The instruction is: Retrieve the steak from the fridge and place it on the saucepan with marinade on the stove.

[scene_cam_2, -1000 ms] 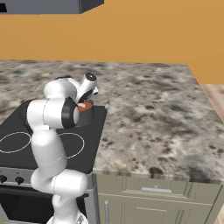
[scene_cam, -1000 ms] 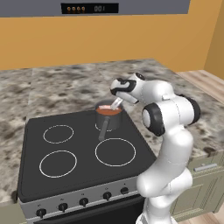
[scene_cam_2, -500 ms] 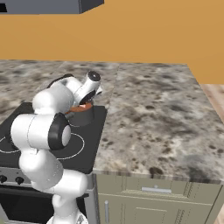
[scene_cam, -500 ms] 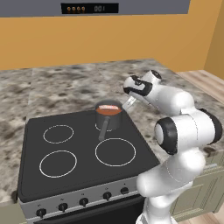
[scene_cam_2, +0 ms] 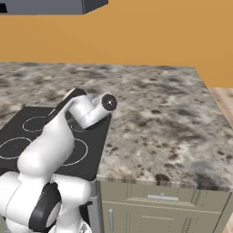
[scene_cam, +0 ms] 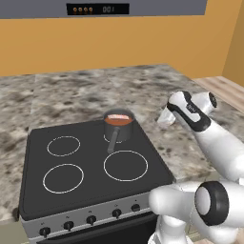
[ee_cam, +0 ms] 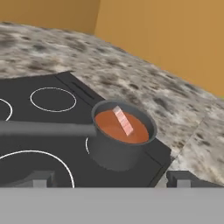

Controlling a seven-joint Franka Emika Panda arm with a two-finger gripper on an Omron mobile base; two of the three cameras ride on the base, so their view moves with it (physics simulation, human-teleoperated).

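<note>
Since the flat pinkish slab of raw steak (ee_cam: 123,120) already lies in the reddish-brown marinade (ee_cam: 131,131) of the small round dark-grey metal saucepan (scene_cam: 117,127), the placing looks done. That pan sits on the back right white ring burner of the black flat stove (scene_cam: 90,186), its long straight handle (ee_cam: 43,128) reaching toward the front, with the speckled stone desk (scene_cam_2: 168,123) around the cooktop. What could go wrong, I judge, is a careless swing of the white arm (scene_cam: 212,143) clipping the handle and tipping pan and liquid over the cooktop. The gripper (ee_cam: 109,179) hangs off to the pan's right over the desk, jaws spread wide, holding and touching nothing.
</note>
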